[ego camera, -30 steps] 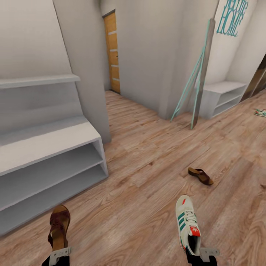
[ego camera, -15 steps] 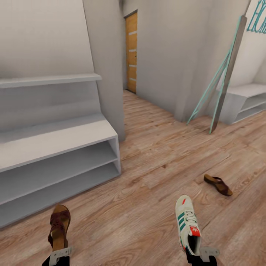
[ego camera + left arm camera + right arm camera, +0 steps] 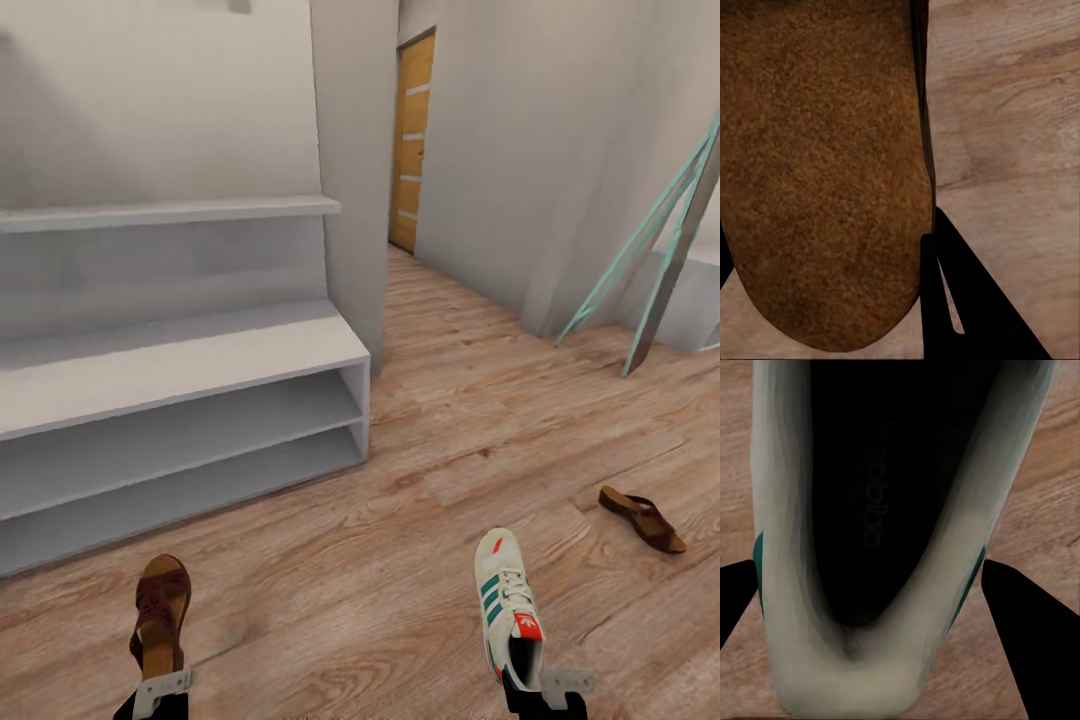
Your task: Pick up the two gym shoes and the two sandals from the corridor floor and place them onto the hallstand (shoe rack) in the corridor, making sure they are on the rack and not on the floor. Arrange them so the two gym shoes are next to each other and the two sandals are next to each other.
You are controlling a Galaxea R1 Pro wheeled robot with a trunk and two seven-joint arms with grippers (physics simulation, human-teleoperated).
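In the head view my left gripper [image 3: 160,688] is shut on the heel of a dark brown sandal [image 3: 160,610], held low over the corridor floor [image 3: 380,560]. The left wrist view is close on the held sandal's tan footbed [image 3: 825,165]. My right gripper [image 3: 540,688] is shut on the heel of a white gym shoe with green stripes [image 3: 508,600]; the right wrist view looks into the shoe's dark inside [image 3: 877,487]. The other sandal [image 3: 641,518] lies on the floor at the right. The hallstand [image 3: 180,370], with two bare open shelves, stands to the left ahead.
A grey wall corner [image 3: 355,180] juts out just past the hallstand's end. Beyond it the corridor runs to an orange wooden door [image 3: 412,140]. A teal-framed panel [image 3: 655,250] leans on the right wall beside part of a low white bench [image 3: 700,315].
The whole head view has swung left: the hallstand shows more fully, and the floor sandal and the leaning panel have slid to the right. Both held shoes sit the same in the grippers.
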